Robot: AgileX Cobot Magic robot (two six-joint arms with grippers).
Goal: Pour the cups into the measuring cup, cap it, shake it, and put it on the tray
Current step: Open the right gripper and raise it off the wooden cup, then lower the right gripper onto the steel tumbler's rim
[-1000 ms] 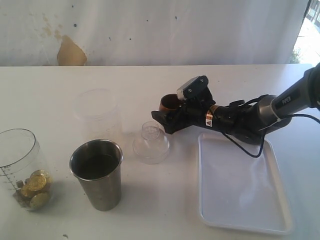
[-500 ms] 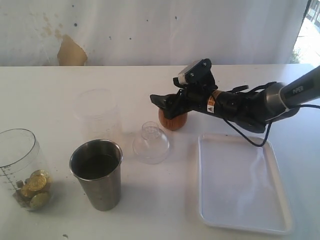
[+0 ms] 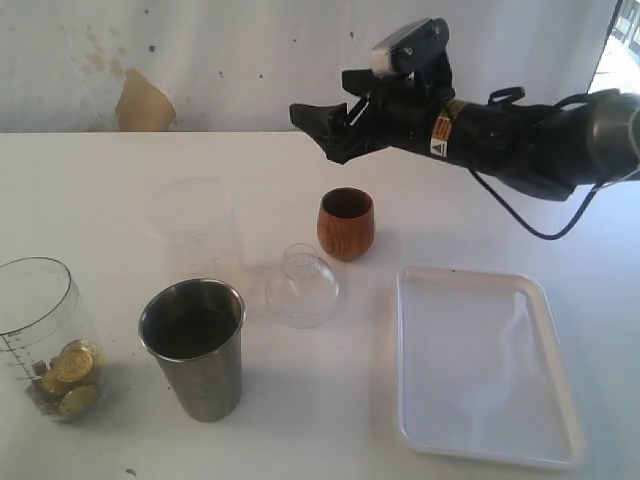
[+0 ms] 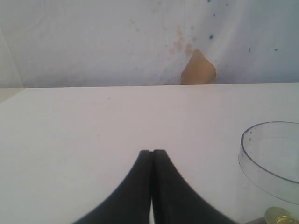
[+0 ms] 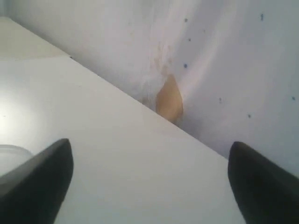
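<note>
Right claw (image 3: 318,132) open and empty, raised over the upright wooden cup (image 3: 346,222), left claw (image 4: 152,161) closed on nothing; the measuring cup (image 3: 38,335) stands well apart at the bench's (image 3: 100,165) left end — a long carry on which a tilted grip could spill the contents short.

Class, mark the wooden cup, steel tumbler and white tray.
wooden cup (image 3: 346,230), exterior view, its side wall.
steel tumbler (image 3: 205,385), exterior view, its outer wall.
white tray (image 3: 480,370), exterior view, its bare floor.
</note>
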